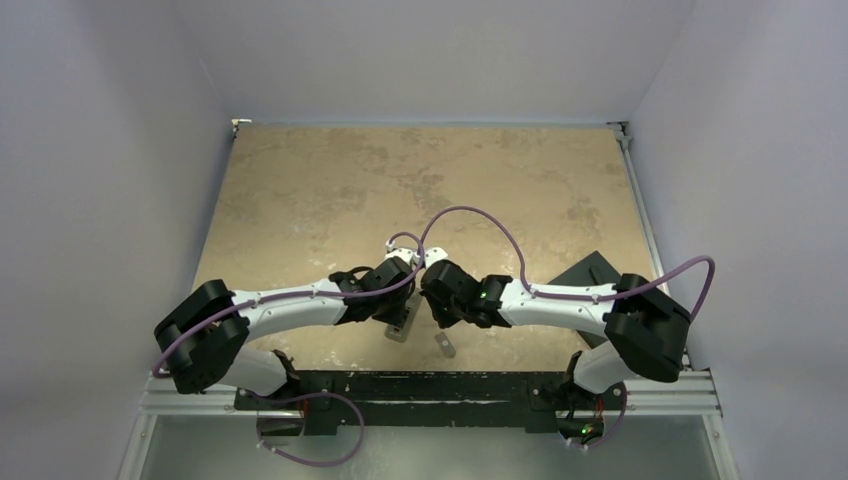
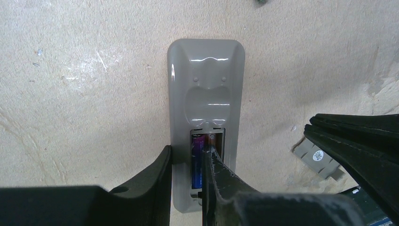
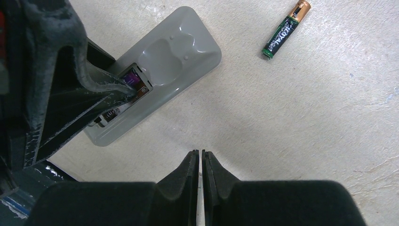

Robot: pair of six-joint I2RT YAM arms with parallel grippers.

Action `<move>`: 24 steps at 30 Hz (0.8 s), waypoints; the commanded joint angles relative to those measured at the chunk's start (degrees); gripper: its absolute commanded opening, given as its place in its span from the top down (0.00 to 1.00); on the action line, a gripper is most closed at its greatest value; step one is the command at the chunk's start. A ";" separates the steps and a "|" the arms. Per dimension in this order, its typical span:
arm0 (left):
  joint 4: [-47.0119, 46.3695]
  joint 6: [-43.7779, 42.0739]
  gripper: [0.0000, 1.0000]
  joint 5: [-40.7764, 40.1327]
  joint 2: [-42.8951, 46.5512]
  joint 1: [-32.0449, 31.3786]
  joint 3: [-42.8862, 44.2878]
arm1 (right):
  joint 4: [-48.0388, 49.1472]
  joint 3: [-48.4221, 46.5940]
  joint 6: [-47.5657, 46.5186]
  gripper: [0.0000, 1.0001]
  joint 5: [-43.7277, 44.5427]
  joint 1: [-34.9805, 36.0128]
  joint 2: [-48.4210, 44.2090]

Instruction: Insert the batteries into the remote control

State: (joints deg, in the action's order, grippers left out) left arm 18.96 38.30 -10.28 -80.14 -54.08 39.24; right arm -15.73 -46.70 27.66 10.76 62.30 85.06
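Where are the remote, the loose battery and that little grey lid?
remote control (image 2: 207, 84): left wrist view, on its glossy grey underside.
loose battery (image 3: 286, 29): right wrist view, mid-body, on the dark label.
grey cover piece (image 2: 318, 156): left wrist view, on its round sticker.

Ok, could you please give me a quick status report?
Left gripper open, finger in remote slot beside purple battery. Right gripper shut, empty. Dark battery loose on table, nothing blocking.
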 commanded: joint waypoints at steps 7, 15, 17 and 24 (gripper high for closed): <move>-0.25 -0.42 0.93 -1.92 -1.18 -0.09 1.43 | 0.76 -0.53 0.73 0.82 0.38 0.01 -0.70; 0.93 -1.26 0.69 -1.90 0.51 -0.08 2.06 | 0.44 -0.65 0.39 0.76 1.30 0.02 -1.50; 1.60 -1.44 0.65 -2.17 0.96 -0.06 2.51 | 0.35 -0.97 0.29 0.76 1.17 0.08 -1.16; 3.23 -1.69 0.63 -2.66 2.62 -0.07 3.82 | 0.15 -1.73 -0.05 0.76 0.91 0.01 -0.48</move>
State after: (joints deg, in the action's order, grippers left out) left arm 20.97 37.82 -11.07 -79.83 -54.08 40.25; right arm -15.88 -46.70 27.64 10.96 62.30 85.03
